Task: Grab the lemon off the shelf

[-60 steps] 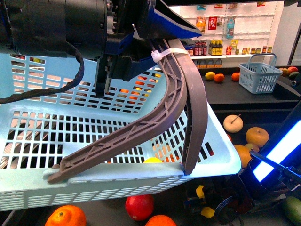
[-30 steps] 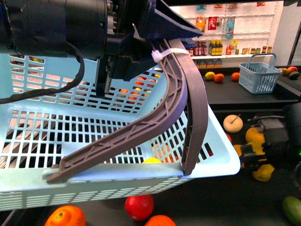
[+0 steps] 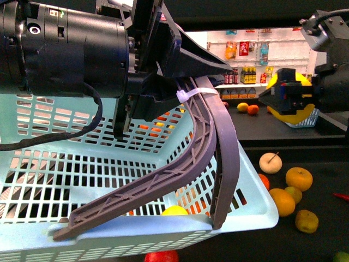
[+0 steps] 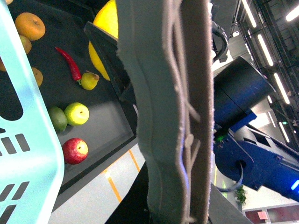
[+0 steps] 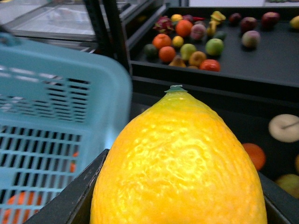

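My right gripper [image 3: 292,99] is shut on the lemon [image 3: 297,113] and holds it in the air at the upper right, above the black shelf [image 3: 322,155] and beside the basket's right end. In the right wrist view the lemon [image 5: 180,163] fills the space between the dark fingers [image 5: 81,198], tapered tip pointing away. My left gripper [image 3: 182,90] is shut on the grey-brown basket handle [image 3: 218,142] of the light-blue basket [image 3: 82,174]. In the left wrist view the handle [image 4: 163,116] fills the middle, with the lemon [image 4: 106,28] partly behind it.
Oranges, a pale apple and other fruits [image 3: 299,178] lie on the lower tray at right. A far tray [image 5: 261,65] holds several mixed fruits. A yellow fruit [image 3: 174,210] shows at the basket's lower rim. White shelves of bottles [image 3: 248,71] stand behind.
My right gripper has risen from low at the right to the upper right, carrying the lemon off the tray. The basket and left arm have shifted slightly.
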Robot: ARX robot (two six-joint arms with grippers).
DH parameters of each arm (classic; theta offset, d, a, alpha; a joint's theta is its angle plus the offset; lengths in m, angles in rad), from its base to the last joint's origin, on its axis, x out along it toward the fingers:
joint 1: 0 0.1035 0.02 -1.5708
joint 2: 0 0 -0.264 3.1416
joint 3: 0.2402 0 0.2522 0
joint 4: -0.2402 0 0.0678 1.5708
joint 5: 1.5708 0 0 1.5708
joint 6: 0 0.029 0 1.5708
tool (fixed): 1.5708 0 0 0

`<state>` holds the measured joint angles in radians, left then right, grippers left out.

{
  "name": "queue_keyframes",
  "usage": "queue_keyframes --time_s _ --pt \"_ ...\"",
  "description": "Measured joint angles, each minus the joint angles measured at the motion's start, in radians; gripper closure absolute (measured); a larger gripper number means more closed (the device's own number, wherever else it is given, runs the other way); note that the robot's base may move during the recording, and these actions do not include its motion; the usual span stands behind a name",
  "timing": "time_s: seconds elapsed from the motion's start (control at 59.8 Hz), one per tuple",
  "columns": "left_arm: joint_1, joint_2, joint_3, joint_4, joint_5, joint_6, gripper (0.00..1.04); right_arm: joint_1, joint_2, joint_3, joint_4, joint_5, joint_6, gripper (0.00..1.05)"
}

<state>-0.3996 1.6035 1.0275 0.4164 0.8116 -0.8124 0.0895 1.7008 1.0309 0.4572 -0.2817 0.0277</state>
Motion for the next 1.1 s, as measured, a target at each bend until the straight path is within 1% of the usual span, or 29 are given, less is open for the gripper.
queue_keyframes --time_s 0.167,0.385,0.468,0.485,0.552,0.686,0.736,0.769,0.937,1.054,1.104 --pt "0.0 0.0 0.0 0.0 0.0 0.0 0.95 0.104 -0.017 -0.062 0.002 0.001 0.019 0.4" --pt "0.0 0.0 0.0 0.0 0.0 0.0 0.95 0.186 0.003 -0.096 0.039 -0.014 0.056 0.4" --pt "0.0 0.0 0.0 0.0 0.0 0.0 0.95 0.208 0.014 -0.097 0.038 -0.001 0.055 0.4" --pt "0.0 0.0 0.0 0.0 0.0 0.0 0.95 0.21 0.016 -0.098 0.039 0.001 0.052 0.39" --pt "0.0 0.0 0.0 0.0 0.0 0.0 0.95 0.215 0.022 -0.1 0.046 0.001 0.055 0.28" --pt "0.0 0.0 0.0 0.0 -0.001 0.0 0.95 0.196 0.02 -0.101 0.055 0.005 0.072 0.11" --pt "0.0 0.002 0.0 -0.002 0.002 -0.002 0.96 0.176 0.013 -0.101 0.056 0.01 0.085 0.03" --pt "0.0 0.002 0.0 -0.002 0.001 -0.003 0.96 0.162 0.003 -0.101 0.055 0.024 0.086 0.01" --pt "0.0 0.002 0.0 -0.003 -0.001 -0.006 0.96 0.083 -0.099 -0.132 0.079 0.079 0.045 0.02" --pt "0.0 0.003 0.0 -0.003 -0.004 -0.005 0.96 0.018 -0.254 -0.199 0.089 0.114 -0.018 0.02" --pt "0.0 0.003 0.0 -0.003 -0.002 -0.006 0.96 -0.011 -0.346 -0.245 0.074 0.113 -0.049 0.02"
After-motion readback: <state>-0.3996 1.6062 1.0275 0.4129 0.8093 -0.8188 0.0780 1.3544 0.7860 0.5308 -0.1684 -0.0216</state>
